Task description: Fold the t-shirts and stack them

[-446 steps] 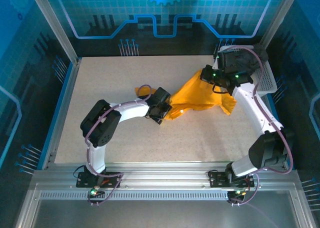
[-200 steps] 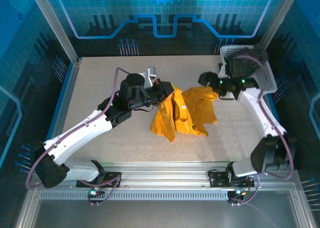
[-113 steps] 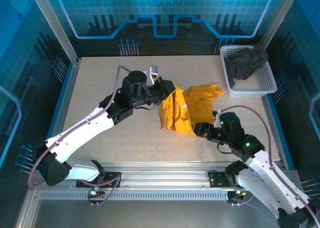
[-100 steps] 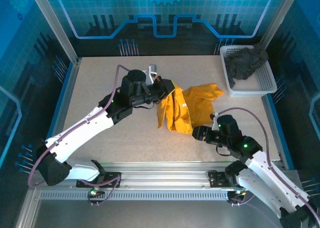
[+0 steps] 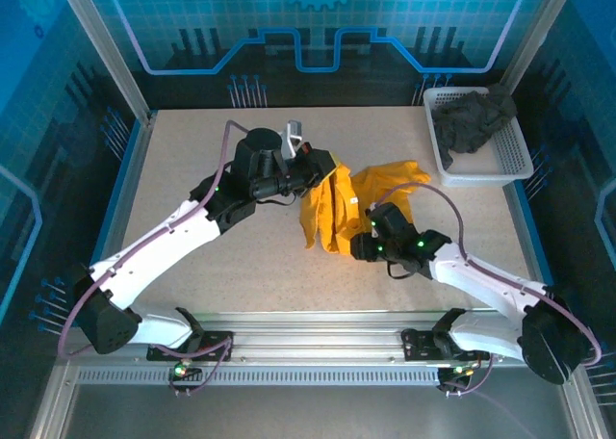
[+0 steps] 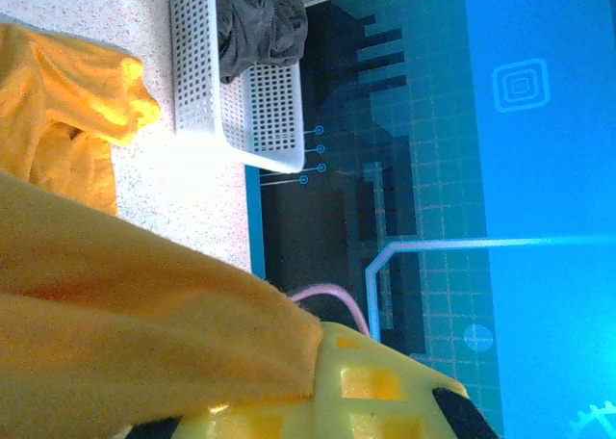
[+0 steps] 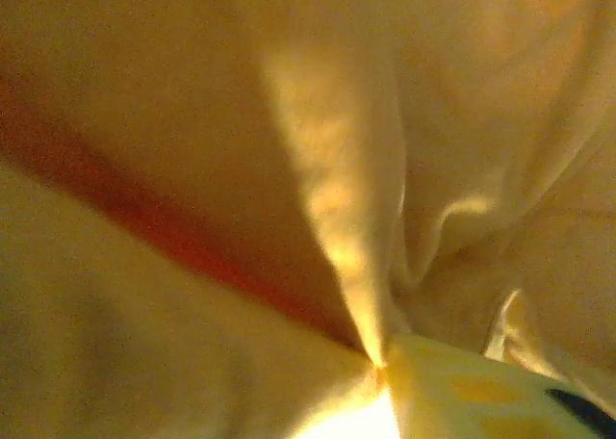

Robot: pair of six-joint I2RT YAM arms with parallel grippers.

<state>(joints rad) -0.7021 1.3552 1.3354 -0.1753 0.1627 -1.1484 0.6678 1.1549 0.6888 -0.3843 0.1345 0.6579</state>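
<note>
The orange-yellow t-shirt [image 5: 337, 213] hangs crumpled over the middle of the table, its upper edge lifted. My left gripper [image 5: 322, 172] is shut on that upper edge; in the left wrist view the cloth [image 6: 115, 304] runs in against my yellow finger [image 6: 385, 391]. My right gripper [image 5: 358, 247] sits at the shirt's lower near edge. In the right wrist view the folds of cloth [image 7: 289, 121] converge at my fingertip [image 7: 433, 381]. The dark grey t-shirt [image 5: 472, 121] lies bunched in the white basket [image 5: 481, 174], and both it [image 6: 258, 20] and the basket [image 6: 207, 83] show in the left wrist view too.
The basket stands at the back right corner of the table, by the enclosure's metal frame. Speckled tabletop [image 5: 192, 150] lies bare to the left and along the near edge. Blue panels wall the workspace on three sides.
My right arm has swung from the basket side down to the orange-yellow shirt's near edge, and its jaws are closing on the cloth. The left gripper has closed on the upper edge and lifted it.
</note>
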